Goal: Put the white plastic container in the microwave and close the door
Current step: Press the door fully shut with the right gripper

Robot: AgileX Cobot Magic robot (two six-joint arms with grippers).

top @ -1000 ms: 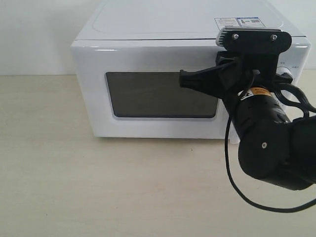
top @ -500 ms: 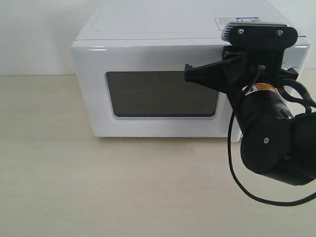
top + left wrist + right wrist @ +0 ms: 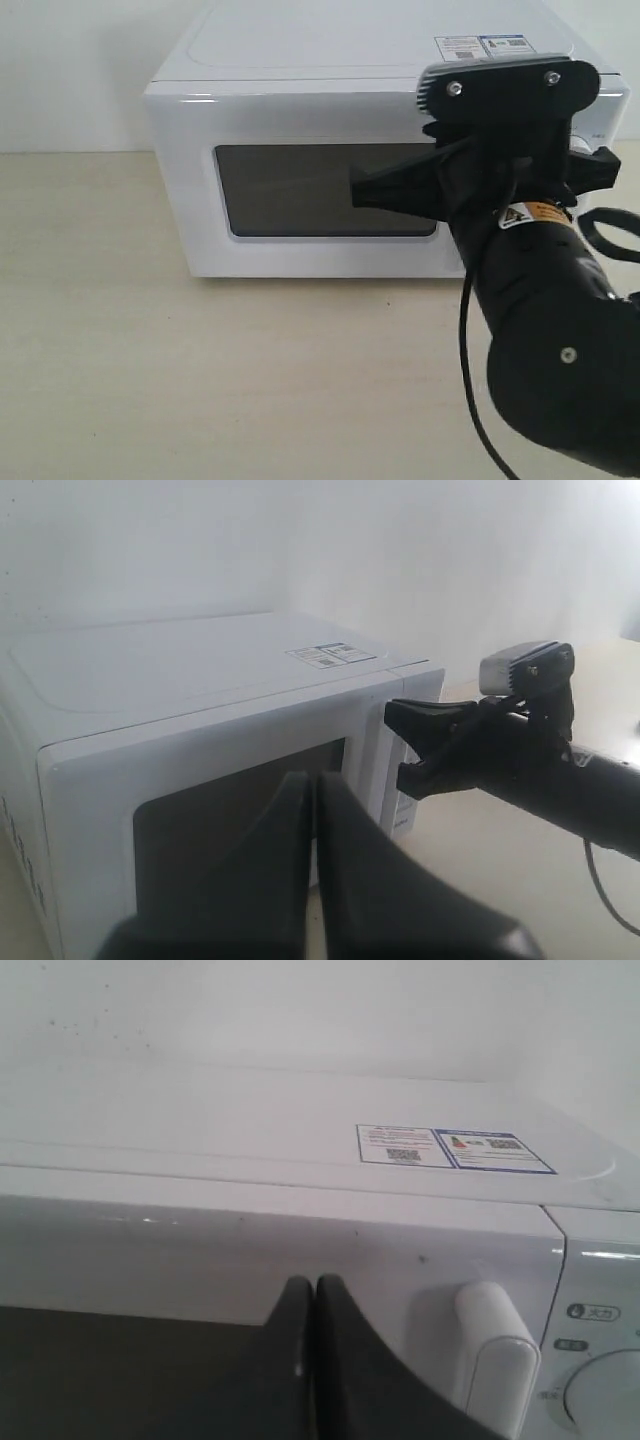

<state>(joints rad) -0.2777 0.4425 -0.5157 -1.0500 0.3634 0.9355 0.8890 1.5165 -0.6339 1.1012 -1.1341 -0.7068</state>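
Note:
The white microwave (image 3: 300,100) stands at the back of the table with its door (image 3: 190,215) closed and the dark window (image 3: 290,190) facing me. My right gripper (image 3: 360,190) is shut and empty, its tips in front of the window's right part. In the right wrist view the right gripper (image 3: 315,1288) sits close to the door's top edge, beside the white bar handle (image 3: 497,1355). My left gripper (image 3: 313,782) is shut on nothing and points at the microwave (image 3: 200,695) from the side. The white plastic container is out of view.
The right arm's black body (image 3: 545,330) and its cable (image 3: 468,370) fill the right foreground and hide the control panel. A knob (image 3: 610,1392) and stickers (image 3: 450,1147) show in the right wrist view. Pale tabletop (image 3: 200,380) lies before the microwave.
The right arm has swung nearer the exterior camera, and its shut fingertips barely moved across the window. The door has stayed closed.

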